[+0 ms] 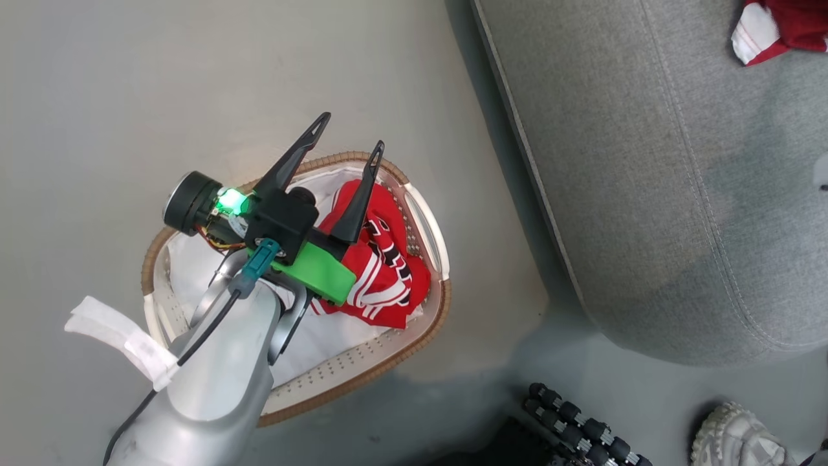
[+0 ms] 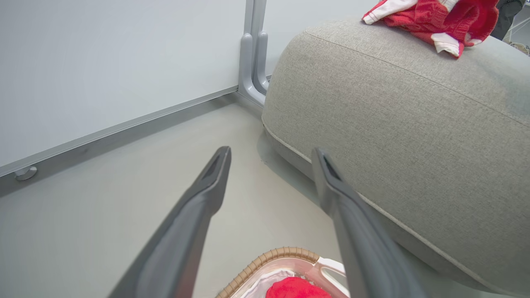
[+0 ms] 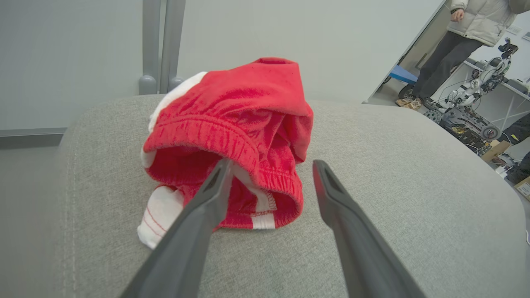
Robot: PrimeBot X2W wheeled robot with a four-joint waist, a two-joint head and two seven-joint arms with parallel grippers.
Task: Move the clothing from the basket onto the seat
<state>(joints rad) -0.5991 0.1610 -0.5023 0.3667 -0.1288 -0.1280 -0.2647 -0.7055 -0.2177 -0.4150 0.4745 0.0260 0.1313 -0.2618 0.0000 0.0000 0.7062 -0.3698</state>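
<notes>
My right gripper (image 3: 272,163) stands wide with nothing between its fingers, low over the grey seat (image 3: 393,174). One red-and-white garment (image 3: 232,136) lies bunched on that cushion just ahead of it. One fingertip overlaps the garment's gathered hem in the right wrist view, and I cannot tell whether it touches. If it does, pulling straight back could hook the elastic edge and drag the piece toward the seat's rounded edge, so I would lift clear first. The other red jersey (image 1: 388,259) lies crumpled in the basket (image 1: 362,382), on the side nearer the seat and on top of the white liner (image 1: 194,272). My left gripper (image 1: 351,131) hangs above it, jaws spread wide and empty, with its fingers pointing past the far rim. I see the main risk here. A deep plunge could pinch the liner along with the jersey and haul both out, or tilt the light basket. A shallow pinch on a single fold may let the fabric slip or trail, and a trailing sleeve could catch the side handle (image 1: 430,226). A person's shoe (image 1: 737,433) sits near my base on the floor, so any turn of the body toward the seat needs care.
</notes>
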